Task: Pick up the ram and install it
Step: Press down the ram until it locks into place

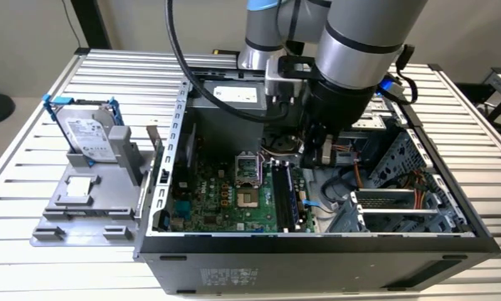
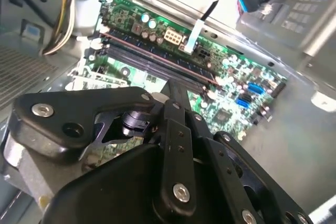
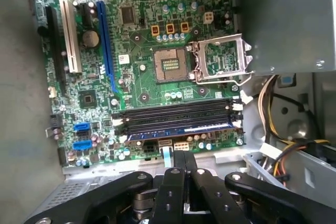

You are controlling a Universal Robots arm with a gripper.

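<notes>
Gripper: your gripper (image 3: pixel 184 158) hangs inside the open computer case (image 1: pixel 317 241), above the motherboard (image 3: pixel 142 77); its two black fingers (image 3: pixel 178 182) are pressed together with nothing between them, as both wrist views show.
Ram: you can see the ram (image 3: pixel 181 128) already standing in the memory slot nearest the gripper, its blue-edged board running the slot's full length; the fingertips sit just beside it, apart from it.
Memory slots: the other long black slots (image 3: pixel 178 114) lie parallel, right next to the seated stick.
Processor socket: the socket (image 3: pixel 170 66) is open, with its metal frame (image 3: pixel 220 59) beside it.
Cables: yellow and black wires (image 3: pixel 278 129) bundle near the slot ends.
Outside the case: in the exterior view, the silver hard drive (image 1: pixel 87 135) in its blue frame rests on a grey stand (image 1: pixel 83 200) at that view's left, well apart from the arm.
</notes>
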